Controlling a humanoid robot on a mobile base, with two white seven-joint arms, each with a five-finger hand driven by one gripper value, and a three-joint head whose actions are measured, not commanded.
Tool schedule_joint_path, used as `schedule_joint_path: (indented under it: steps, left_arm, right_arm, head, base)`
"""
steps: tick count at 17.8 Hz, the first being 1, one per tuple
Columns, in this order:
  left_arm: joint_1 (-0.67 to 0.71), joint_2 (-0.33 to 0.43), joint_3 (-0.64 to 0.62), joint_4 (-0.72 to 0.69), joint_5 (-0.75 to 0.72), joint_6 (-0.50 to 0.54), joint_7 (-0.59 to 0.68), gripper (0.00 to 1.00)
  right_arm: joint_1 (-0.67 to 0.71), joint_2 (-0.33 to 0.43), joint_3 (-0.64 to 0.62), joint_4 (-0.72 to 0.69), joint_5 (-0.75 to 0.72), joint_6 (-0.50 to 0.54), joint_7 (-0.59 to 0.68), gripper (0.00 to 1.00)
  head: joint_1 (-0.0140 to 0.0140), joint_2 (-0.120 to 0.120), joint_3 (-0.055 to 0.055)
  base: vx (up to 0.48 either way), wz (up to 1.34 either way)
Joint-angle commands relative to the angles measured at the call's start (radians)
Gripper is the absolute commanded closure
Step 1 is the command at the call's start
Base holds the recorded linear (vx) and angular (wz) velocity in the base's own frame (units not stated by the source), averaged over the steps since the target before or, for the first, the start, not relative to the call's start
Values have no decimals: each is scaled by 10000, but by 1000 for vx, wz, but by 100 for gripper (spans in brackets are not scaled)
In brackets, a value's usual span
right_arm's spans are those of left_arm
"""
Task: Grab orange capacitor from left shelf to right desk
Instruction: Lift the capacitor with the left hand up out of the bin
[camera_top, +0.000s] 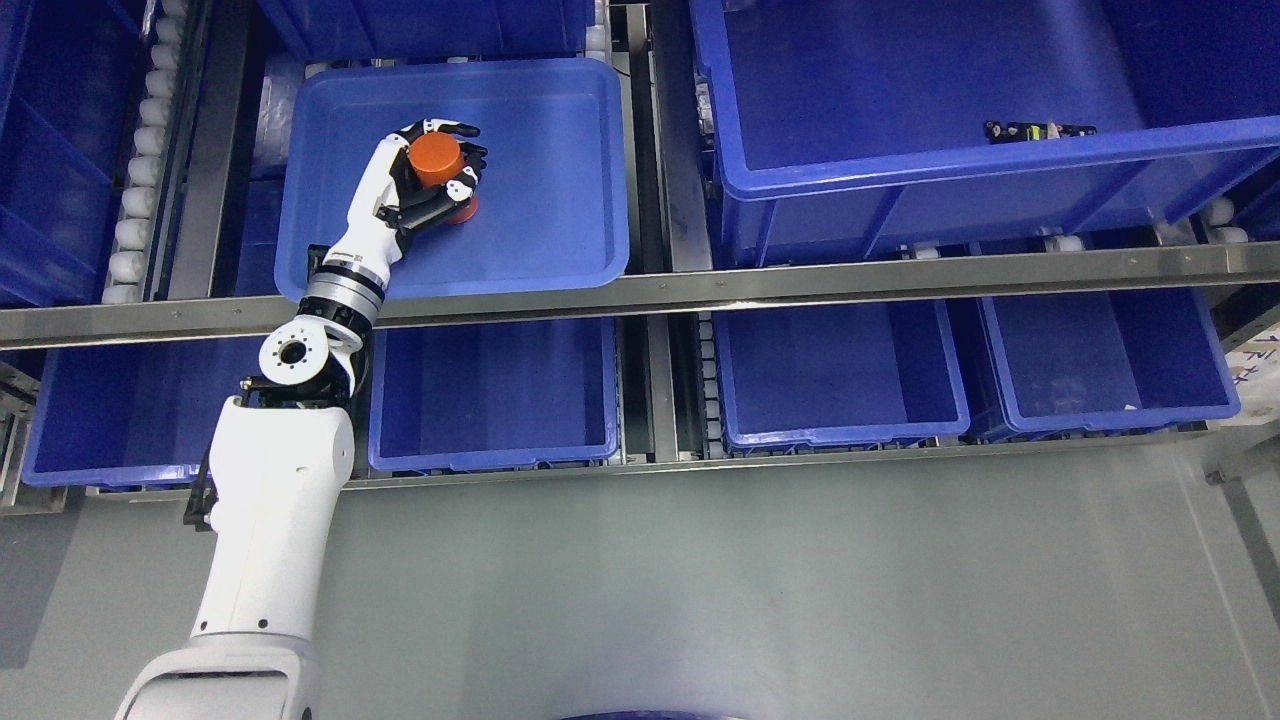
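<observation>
An orange cylindrical capacitor (437, 161) stands in a shallow blue tray (560, 150) on the upper shelf at the left. My left hand (438, 170) reaches up from the lower left and its black-and-white fingers (428, 205) are wrapped around the capacitor's body. The capacitor's lower end (463, 212) shows just past the fingers, close to the tray floor. I cannot tell whether it still rests on the tray. My right arm is out of view.
A large deep blue bin (960, 165) sits on the upper shelf at the right, with a small dark part (1035, 130) inside. A steel shelf rail (700, 290) crosses in front of the tray. Several blue bins (840, 430) line the lower shelf. Grey floor lies below.
</observation>
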Motion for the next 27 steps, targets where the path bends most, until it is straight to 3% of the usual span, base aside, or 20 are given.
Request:
schedule_joint_path:
  steps: [1,8,12,14,17,23,27]
  left_arm:
    - [-55,-529,668,-566,42,-131,-16,100]
    - [-163,-529,1145,-3589,440,-161,-93,100]
    - [67,-529,1436,-4312,502,-1966,-1,99]
    - [281,-529,1558,-4724,502,-2278,350,99]
    - [527,-529,1559,-5277,487,-2172,1087,99]
    - [880,-529,1544,-6230,502,-946,1135,98]
    - [911,-529,1544,-6245,502,-806,1135,98]
  right_arm:
    - [230,-174,-107,-174,61,-8,1,0]
    - [230,-174,-107,-174,61,-8,1,0]
    - [215,-174,-107,-174,61,-8,1,0]
    - [230,-174,-107,-174,61,-8,1,0]
    - [230,-174,-107,-174,61,-8,1,0]
    - [230,-174,-107,-174,61,-8,1,0]
    - [215,-174,-107,-174,61,-8,1,0]
  head:
    - [0,0,0]
    - [0,0,0]
    - [0,0,0]
    - [0,0,0]
    - [0,0,0]
    - [0,0,0]
    - [0,0,0]
  base:
    - [0,0]
    - [0,0]
    - [0,0]
    - [0,0]
    - [0,0]
    - [0,0]
    - [0,0]
